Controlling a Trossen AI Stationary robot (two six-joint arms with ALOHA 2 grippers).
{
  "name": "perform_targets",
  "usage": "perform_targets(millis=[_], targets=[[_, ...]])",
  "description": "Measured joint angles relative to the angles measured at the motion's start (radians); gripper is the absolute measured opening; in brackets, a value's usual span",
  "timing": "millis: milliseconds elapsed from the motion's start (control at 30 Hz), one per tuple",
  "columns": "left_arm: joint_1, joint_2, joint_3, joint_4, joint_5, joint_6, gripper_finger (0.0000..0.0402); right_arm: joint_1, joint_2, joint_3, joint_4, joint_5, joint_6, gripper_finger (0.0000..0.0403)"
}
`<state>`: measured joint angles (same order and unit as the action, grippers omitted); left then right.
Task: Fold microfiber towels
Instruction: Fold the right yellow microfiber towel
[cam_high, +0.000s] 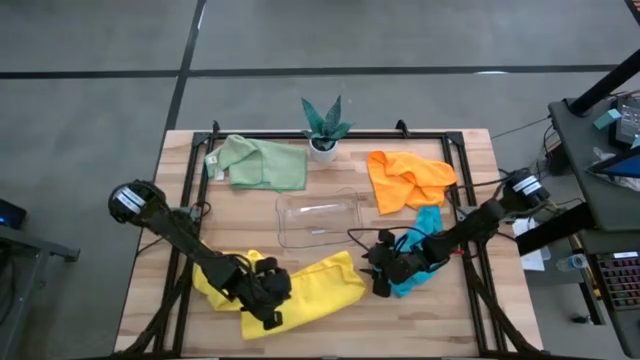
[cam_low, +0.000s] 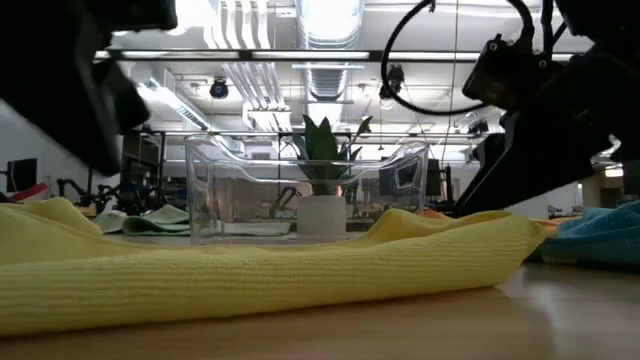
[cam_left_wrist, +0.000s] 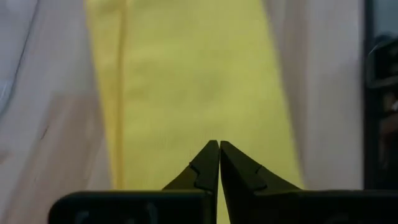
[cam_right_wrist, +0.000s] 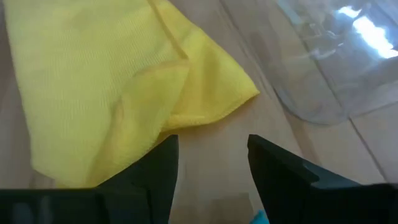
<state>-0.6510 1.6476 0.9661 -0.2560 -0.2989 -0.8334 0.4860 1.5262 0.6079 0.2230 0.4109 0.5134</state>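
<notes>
- At the near edge of the table, your left gripper (cam_high: 268, 300) moves above the yellow towel (cam_high: 315, 288), jaws pressed together; the left wrist view shows the closed tips over yellow cloth, and whether any fabric is nipped between them you cannot tell.
- Just beyond the towel's right-hand end, your right gripper (cam_right_wrist: 211, 171) hovers over bare wood with jaws spread and nothing between them, facing the towel's loose folded-over corner.
- The step in hand looks like the folding of this yellow towel: it lies as a long band, part doubled, not yet a tidy square. A second patch of yellow (cam_high: 205, 282) shows under the left arm; you cannot tell whether it is a separate towel.
- Your next move likely calls for the right gripper to come down on that near corner and close.
- Under the right arm, the teal-blue towel (cam_high: 425, 235) lies crumpled, close enough to snag as you reach.
- At mid-table, the clear plastic tray (cam_high: 288, 235) stands just behind the yellow towel, near the path of any lifted corner.
- Farther back lie the crumpled orange towel (cam_high: 405, 180) and the pale green towel (cam_high: 262, 165), both still unfolded, with the small potted plant (cam_high: 324, 130) between them at the far edge.
</notes>
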Motion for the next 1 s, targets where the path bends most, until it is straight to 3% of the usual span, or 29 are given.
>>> perform_targets(millis=[400,700,833,1000], targets=[[0.108,0.172,0.029,0.333,-0.053,0.151,0.0,0.001,-0.002,0.0,0.0,0.0,-0.013,0.0171],[0.132,0.342,0.174,0.322,-0.006,0.23,0.0,0.001,-0.003,0.0,-0.002,-0.011,-0.016,0.0171],[0.126,0.365,0.185,0.315,0.056,0.206,0.0,0.001,-0.003,0.0,0.001,-0.051,0.013,0.0173],[0.107,0.354,0.191,0.184,0.095,0.131,0.0,0.003,-0.003,-0.002,0.047,-0.12,0.053,0.0187]])
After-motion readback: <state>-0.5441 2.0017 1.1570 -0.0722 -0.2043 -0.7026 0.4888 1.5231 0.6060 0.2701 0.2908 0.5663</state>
